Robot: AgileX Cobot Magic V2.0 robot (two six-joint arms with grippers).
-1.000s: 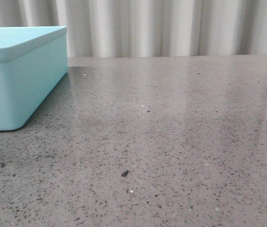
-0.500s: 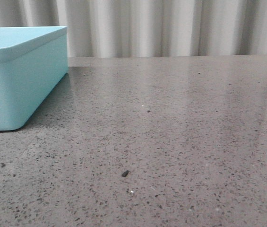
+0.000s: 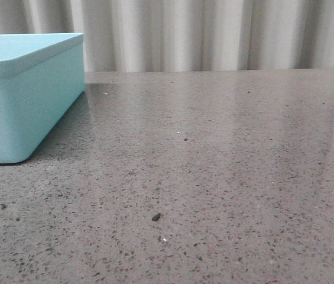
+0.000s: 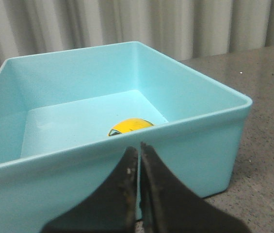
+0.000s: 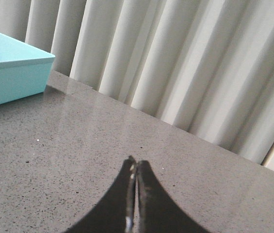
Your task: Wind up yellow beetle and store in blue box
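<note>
Speckled grey table (image 3: pixel 214 177), yellow beetle (image 4: pixel 129 126) roof inside blue box (image 4: pixel 190 145)

A bare test bench: speckled grey countertop (image 3: pixel 226 177), pale pleated curtain (image 3: pixel 214 35).

The large pale-blue rectangular plastic box (image 3: pixel 19 94) is sitting at the far left of the speckled grey stone table (image 3: pixel 226 177). The small yellow toy beetle (image 4: pixel 129 126) is lying inside it, on the floor. A pleated curtain (image 3: pixel 214 32) is hanging behind the table.
</note>
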